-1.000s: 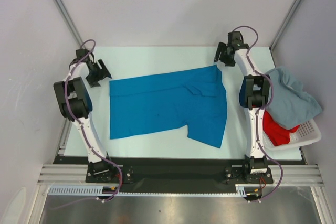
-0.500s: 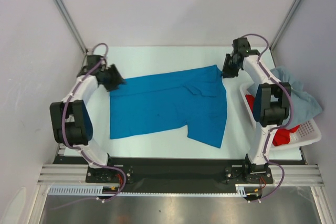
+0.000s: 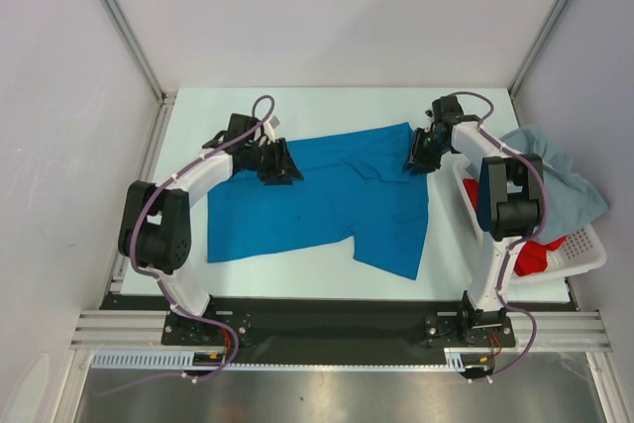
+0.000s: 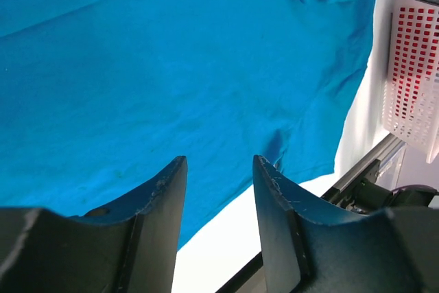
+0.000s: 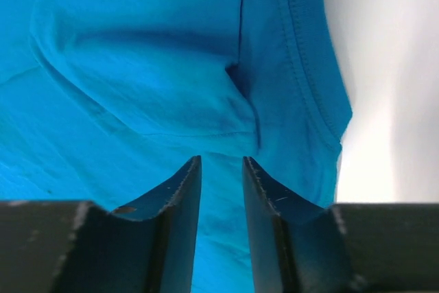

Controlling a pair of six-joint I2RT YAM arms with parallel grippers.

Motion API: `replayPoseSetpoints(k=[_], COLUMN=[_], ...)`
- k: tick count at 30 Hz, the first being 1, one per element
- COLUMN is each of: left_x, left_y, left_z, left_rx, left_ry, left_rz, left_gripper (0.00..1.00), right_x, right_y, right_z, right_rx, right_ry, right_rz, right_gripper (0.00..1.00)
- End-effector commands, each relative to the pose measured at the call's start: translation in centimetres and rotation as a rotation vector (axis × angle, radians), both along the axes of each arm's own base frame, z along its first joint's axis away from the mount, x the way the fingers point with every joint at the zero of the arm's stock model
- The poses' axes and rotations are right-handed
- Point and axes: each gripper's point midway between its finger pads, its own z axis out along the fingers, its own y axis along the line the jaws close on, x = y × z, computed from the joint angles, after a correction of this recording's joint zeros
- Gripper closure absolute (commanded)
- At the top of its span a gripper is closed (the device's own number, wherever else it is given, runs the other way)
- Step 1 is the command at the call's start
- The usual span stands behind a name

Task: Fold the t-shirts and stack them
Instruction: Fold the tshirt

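A bright blue t-shirt (image 3: 317, 200) lies spread flat across the middle of the white table. My left gripper (image 3: 285, 170) hovers over its upper middle, left of centre. In the left wrist view its jaws (image 4: 219, 166) stand apart, with flat blue cloth (image 4: 171, 66) and bare table showing between them. My right gripper (image 3: 414, 160) hangs over the far right sleeve. Its jaws (image 5: 221, 164) are parted narrowly above the sleeve seam (image 5: 247, 94), with nothing between them. A pale grey-blue t-shirt (image 3: 555, 190) drapes over the basket, and a red t-shirt (image 3: 525, 255) lies inside it.
The white slatted basket (image 3: 584, 250) stands at the table's right edge, right of the right arm, and shows in the left wrist view (image 4: 411, 66). Grey walls close in the table at the back and both sides. The black base rail (image 3: 317, 319) runs along the near edge.
The left arm has swung right, from the shirt's far left corner to above its upper middle. The right gripper has shifted slightly left and nearer, over the sleeve. The shirt lies as before.
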Motion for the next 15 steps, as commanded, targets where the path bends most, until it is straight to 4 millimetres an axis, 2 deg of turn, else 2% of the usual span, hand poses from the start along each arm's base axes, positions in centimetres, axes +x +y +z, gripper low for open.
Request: replayPoseSetpoints(k=[1,8,11,12,15], left_x=[0.9,1.0,1.5,1.6,2.4], left_y=[-1.0,-3.5,-4.8,-5.2,-7.1], left_z=[1.7,2.5,2.7,2.2,2.5], left_rx=[-0.054,-0.086,-0.086,-0.076,-0.054], left_ry=[-0.04,-0.066,-0.086,-0.089,-0.139], left_rz=[-0.023,-0.088,-0.114,-0.126,-0.167], left_gripper=[0.52,0.53,0.51,0.5,0.47], right_x=[0.1,-0.5,-0.7,-0.7,-0.5], right_y=[0.5,-0.1,-0.3,-0.4,-0.3], right_z=[-1.0,-2.4,-2.9,-3.1,-3.4], right_rx=[0.014,-0.006,-0.005,-0.008,0.013], right_ry=[-0.008,0.029,0.037,0.041,0.044], right_rz=[0.027,0.008,0.005,0.003,-0.01], right_gripper=[0.67,0.66,0.65,0.65,0.68])
